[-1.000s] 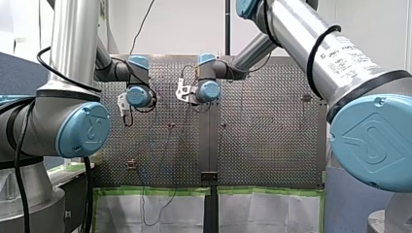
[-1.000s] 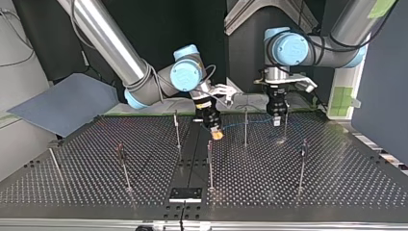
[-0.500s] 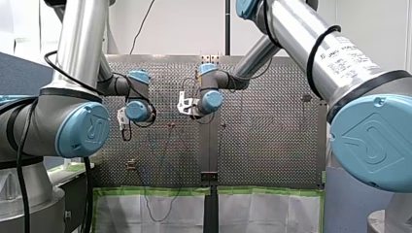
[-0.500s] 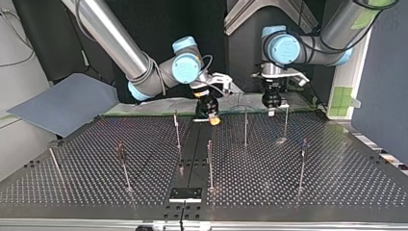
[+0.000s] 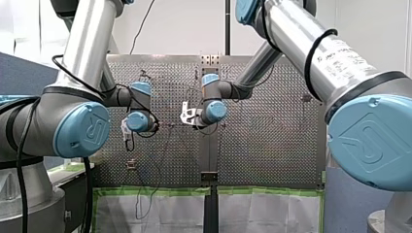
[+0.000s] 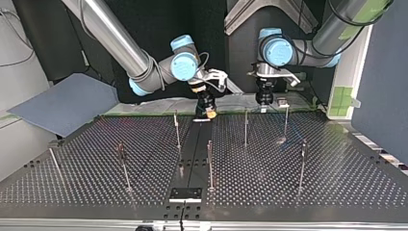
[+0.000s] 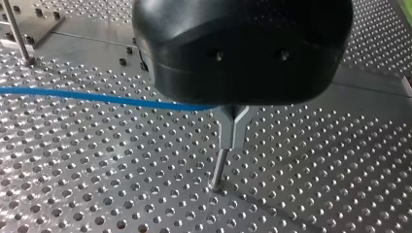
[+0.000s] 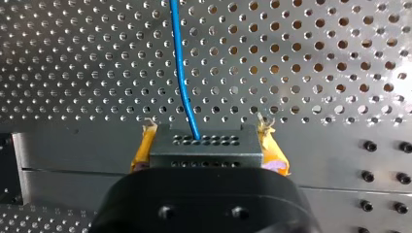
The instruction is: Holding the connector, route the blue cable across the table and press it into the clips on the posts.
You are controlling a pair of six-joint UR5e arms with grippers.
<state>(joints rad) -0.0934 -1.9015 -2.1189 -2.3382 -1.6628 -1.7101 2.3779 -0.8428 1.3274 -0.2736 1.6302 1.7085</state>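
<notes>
My right hand [image 8: 208, 148] is clamped on the grey connector [image 8: 204, 154], with its yellow pads [image 8: 141, 153] against the block's two flanks. That way the blue cable [image 8: 180, 73] leaves the front face unpinched and runs straight ahead over the perforated worktop [image 8: 316, 58]. I judge this hold gives me a firm end to pull against while the line is laid. My landmark is the clip post [image 7: 228, 138], whose rod shows just beyond the closed grey fingers of my left hand [image 7: 243, 53]. The cable comes toward that post from one side, about level with the top of those fingers, and passes out of sight behind the hand's black body just beside the fingers. I cannot tell whether my left hand is closed on the cable, nor whether the cable already sits in the clip. The connector is held well apart from the post, off on the side the cable arrives from. I take it the left hand is placed over the post to guide the taut cable down into the clip, and a slack line could slip past it.
</notes>
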